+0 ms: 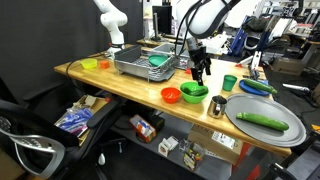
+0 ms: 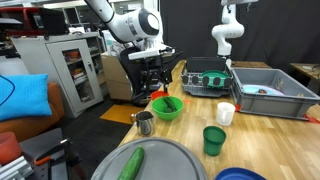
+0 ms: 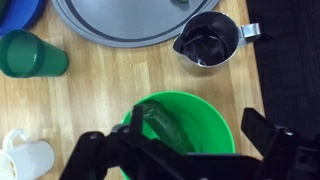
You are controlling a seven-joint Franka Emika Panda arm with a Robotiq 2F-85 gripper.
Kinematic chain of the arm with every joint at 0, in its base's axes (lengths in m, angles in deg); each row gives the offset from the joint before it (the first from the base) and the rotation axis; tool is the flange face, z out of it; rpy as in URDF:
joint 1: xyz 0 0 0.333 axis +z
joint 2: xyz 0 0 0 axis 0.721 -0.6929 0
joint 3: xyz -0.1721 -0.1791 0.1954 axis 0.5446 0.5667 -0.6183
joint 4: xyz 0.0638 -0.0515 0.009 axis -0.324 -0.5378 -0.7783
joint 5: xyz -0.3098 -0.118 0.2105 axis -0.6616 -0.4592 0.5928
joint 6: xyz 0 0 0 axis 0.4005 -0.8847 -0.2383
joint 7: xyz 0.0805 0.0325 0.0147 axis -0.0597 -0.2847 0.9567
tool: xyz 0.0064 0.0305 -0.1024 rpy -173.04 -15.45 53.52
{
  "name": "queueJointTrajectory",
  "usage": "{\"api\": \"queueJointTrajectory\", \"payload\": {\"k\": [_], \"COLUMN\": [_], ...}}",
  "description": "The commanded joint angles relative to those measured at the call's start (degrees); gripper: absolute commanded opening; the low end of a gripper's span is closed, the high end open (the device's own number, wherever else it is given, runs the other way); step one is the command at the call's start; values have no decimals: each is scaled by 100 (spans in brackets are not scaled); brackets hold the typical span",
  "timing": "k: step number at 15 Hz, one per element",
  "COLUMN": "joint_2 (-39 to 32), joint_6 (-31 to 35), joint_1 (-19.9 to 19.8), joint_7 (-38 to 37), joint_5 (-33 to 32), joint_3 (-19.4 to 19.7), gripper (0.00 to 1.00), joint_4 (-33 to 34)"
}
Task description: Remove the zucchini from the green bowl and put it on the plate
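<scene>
Wrist view looks straight down on the table (image 3: pixel 90 110), and we take the scene from its biggest piece to its smallest. The plate (image 3: pixel 120 20) fills the upper edge and, in this view, shows nothing of the task's on it. Below it sits the green bowl (image 3: pixel 200 110), and inside the bowl lies the zucchini (image 3: pixel 160 125), a short dark piece against the near wall. The gripper (image 3: pixel 190 140) hangs over the bowl with its jaws spread apart, one on each side of the rim, holding nothing.

By our reading the task has not properly begun. The zucchini is not yet grasped and the plate has not received it. What is left is to come down into the bowl, close on the zucchini, lift it clear of the rim, carry it across to the plate and let go.

Both exterior views add what the wrist camera cuts off: a long cucumber (image 1: pixel 264 121) lies on the plate, so the free room there is beside it. They also show the gripper above the bowl rather than down in it, though we cannot judge the gap well. An exterior view gives a red bowl (image 1: pixel 170 95) just beside the green one. Only the wrist view shows the zucchini clearly; elsewhere the bowl's contents are a dark smudge at best.
</scene>
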Motion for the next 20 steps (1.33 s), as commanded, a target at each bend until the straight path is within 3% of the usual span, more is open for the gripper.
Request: {"api": "queueJointTrajectory", "payload": {"k": [1, 6, 20], "joint_2": [-258, -598, -1032], "joint_6": [413, 1504, 1378], "joint_1": [29, -82, -100], "joint_7": [105, 640, 2006], "joint_5": [-269, -456, -517], "joint_3": [152, 181, 195], "gripper": [100, 100, 100], "joint_4": [140, 152, 311]}}
